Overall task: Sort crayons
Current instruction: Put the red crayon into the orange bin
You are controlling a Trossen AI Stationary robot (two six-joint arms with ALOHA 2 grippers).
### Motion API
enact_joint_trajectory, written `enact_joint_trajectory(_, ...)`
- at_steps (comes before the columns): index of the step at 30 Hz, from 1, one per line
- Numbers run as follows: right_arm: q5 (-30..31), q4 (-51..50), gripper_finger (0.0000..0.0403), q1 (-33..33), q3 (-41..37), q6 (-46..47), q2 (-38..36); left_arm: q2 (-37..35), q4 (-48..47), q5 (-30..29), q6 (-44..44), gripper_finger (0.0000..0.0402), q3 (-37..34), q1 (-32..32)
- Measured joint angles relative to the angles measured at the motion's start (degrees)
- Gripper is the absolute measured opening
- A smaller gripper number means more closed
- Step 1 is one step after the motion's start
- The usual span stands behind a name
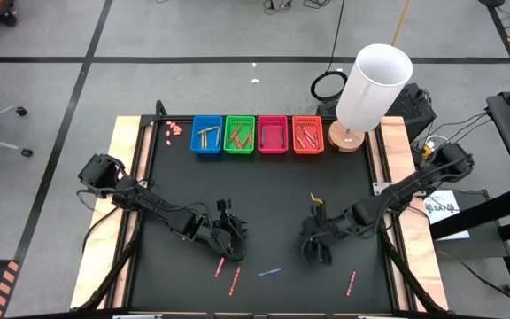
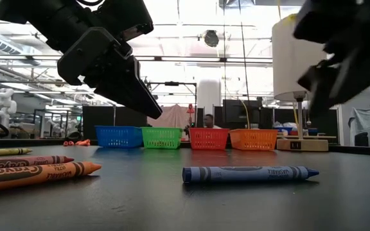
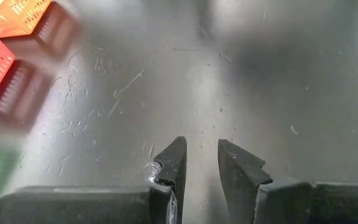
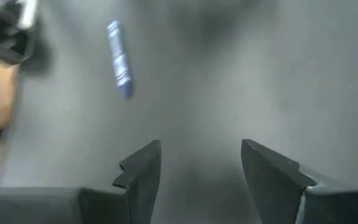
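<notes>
Left jaws: the left gripper (image 3: 201, 163) has its fingers a narrow gap apart with nothing between them, above bare mat on the near left.
Right jaws: the right gripper (image 4: 201, 165) stands wide and empty, above the mat on the near right.
Hard to make out: the wrist views are smeared; the left one catches only blurred corners of baskets at its edge. In the low view both grippers are cut off at the top.
Blue crayon (image 1: 269, 271): lies flat on the mat near the front edge, between the two grippers, apart from both; paper-wrapped, with a pointed tip.
Red crayons: one lies just near of the left gripper, beside an orange one; another (image 1: 352, 283) lies alone at the near right.
Low view crayons: an orange crayon (image 2: 37, 174) and two more behind it lie at the left, partly cut off.
Baskets: a blue basket (image 1: 206, 135), green basket (image 1: 239, 134), pink basket (image 1: 273, 135) and orange basket (image 1: 308, 135) stand side by side along the far edge, each rectangular with slotted plastic walls, all but the pink one holding a few crayons.
Pink bits (image 1: 173, 129): a small cluster left of the blue basket.
Lamp (image 1: 372, 89): white cylindrical shade on a round wooden base, far right.
Mat (image 1: 264, 199): black, scratched.
</notes>
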Motion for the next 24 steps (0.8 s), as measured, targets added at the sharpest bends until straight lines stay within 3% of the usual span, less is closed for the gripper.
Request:
enact_joint_trajectory(6, -7.3, -5.3, 0.0205, 5.5, 0.0, 9.4, -2.6, 0.0, 0.0, 0.0, 0.0, 0.0089, 0.0, 0.0)
enact_joint_trajectory(10, -9.1, -7.7, 0.0205, 8.5, 0.0, 13.8, -3.5, 0.0, 0.0, 0.0, -1.0, 0.0089, 0.0, 0.0)
enact_joint_trajectory(24, -11.4, -10.8, 0.0188, 20.8, 0.0, 8.2, -3.5, 0.0, -0.3, 1.3, -7.3, 0.0089, 0.0, 0.0)
